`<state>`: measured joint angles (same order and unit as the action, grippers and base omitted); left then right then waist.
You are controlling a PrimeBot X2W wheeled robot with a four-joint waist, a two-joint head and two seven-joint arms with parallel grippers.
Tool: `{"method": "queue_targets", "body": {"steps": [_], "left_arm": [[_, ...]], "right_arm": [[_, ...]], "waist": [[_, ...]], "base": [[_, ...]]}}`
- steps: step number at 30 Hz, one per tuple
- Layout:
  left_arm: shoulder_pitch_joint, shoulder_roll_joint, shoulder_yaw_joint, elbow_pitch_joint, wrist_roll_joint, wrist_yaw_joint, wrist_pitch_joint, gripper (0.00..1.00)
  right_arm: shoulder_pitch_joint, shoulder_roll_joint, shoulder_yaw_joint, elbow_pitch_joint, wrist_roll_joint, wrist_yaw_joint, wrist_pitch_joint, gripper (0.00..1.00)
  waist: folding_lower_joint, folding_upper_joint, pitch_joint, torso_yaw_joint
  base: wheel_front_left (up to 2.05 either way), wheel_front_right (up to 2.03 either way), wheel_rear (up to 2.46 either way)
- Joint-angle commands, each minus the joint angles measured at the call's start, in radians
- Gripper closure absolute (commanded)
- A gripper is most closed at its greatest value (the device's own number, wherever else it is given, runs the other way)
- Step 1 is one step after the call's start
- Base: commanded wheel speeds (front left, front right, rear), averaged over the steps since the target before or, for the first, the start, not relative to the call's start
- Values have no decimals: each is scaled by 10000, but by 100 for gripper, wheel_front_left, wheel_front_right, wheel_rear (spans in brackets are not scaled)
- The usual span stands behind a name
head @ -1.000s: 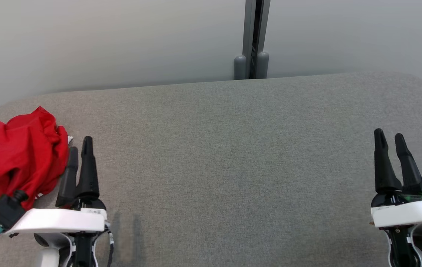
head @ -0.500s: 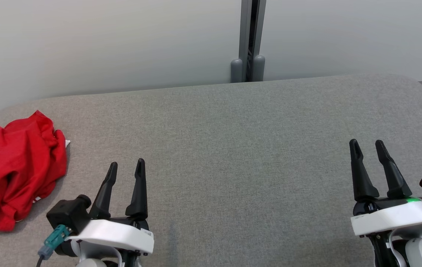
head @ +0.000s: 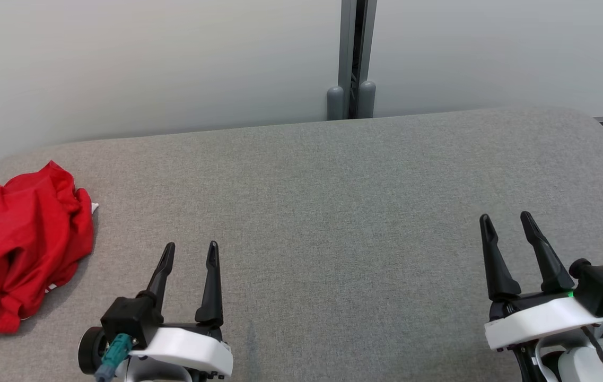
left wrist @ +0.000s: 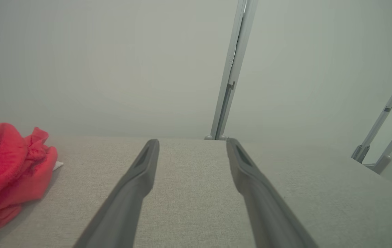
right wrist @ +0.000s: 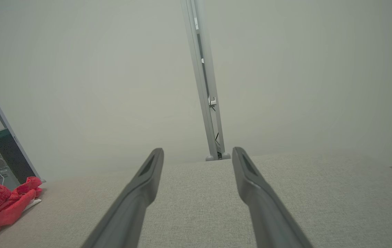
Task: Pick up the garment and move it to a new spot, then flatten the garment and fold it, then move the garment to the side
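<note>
The garment [head: 20,249] lies crumpled at the table's [head: 333,212] left edge. Just right of it, the left gripper [head: 191,245] is spread and empty; the right gripper [head: 505,215] likewise, far right. For pickup, probably reach left, pinch a raised fold, lift clear.

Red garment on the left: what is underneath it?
The red garment lies crumpled on the grey fabric surface. A small white scrap peeks out at its edge; what it is, and anything else beneath the heap, is covered.
</note>
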<state>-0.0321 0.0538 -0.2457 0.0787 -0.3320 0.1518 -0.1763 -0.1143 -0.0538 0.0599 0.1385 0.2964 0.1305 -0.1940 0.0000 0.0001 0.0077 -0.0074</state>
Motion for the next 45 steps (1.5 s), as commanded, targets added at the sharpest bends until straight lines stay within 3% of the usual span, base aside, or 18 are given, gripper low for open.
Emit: {"method": "queue_targets", "body": {"steps": [1, 9, 26, 45], "left_arm": [[2, 86, -52, -53, 285, 97, -78, 0], [217, 114, -212, 73, 795, 346, -291, 0], [430, -15, 3, 216, 1517, 162, -660, 0], [549, -19, 42, 219, 1346, 210, -906, 0]], "right_arm": [[-139, -10, 18, -2, -246, 3, -88, 0], [-235, 27, 182, 239, -956, 2, -251, 0], [-288, 13, 186, 622, -1196, 2, -548, 0], [-396, 0, 329, 903, -1563, 2, -729, 0]], "waist": [[0, -1, -4, 0], [0, -1, -27, -9], [0, -1, 6, -30], [0, -1, 106, -89]], "base": [[0, 0, 0], [0, 0, 0], [0, 0, 0], [0, 0, 0]]}}
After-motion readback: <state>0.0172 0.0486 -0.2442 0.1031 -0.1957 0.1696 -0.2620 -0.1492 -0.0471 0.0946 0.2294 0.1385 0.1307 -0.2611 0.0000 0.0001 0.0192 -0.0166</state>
